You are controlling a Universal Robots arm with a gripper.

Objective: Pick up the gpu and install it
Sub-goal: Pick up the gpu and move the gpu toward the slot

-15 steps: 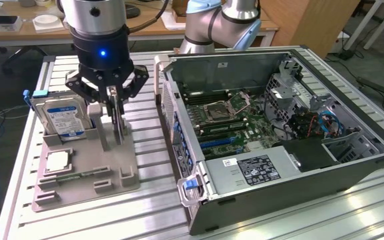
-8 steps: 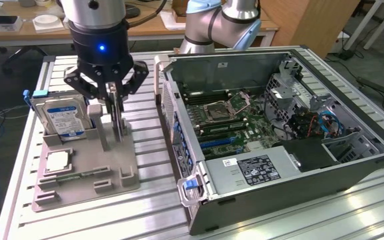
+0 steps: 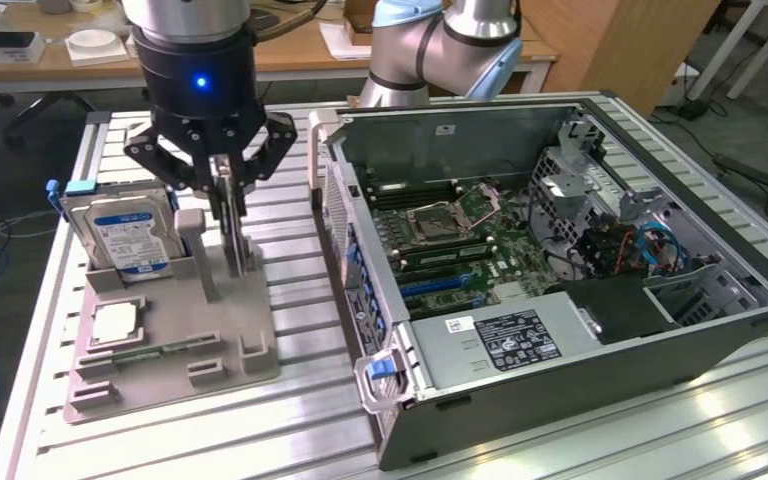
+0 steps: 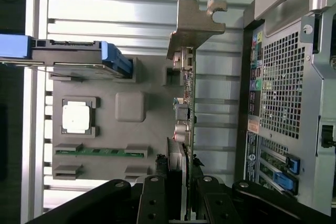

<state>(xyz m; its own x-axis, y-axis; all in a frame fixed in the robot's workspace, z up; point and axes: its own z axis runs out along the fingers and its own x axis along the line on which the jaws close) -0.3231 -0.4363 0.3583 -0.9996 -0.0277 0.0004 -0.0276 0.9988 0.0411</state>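
Exterior view: the tool (image 3: 228, 185) hangs over the gray holder (image 3: 231, 335) on the surface (image 3: 704, 420), with its fingers pressed narrow on the upper edge of the gpu (image 3: 233, 238). The gpu stands upright on its edge at the holder, between the hard drive (image 3: 124, 235) and the open computer case (image 3: 558, 330). In the wrist view its silvery bracket (image 4: 195, 22) is at the end far from the tool.

No readable text; hard drive (image 3: 120, 238) label illegible

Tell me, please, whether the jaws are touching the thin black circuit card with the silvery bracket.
Touching. In the wrist view the gripper has its jaws pressed on both faces of the thin black circuit card.
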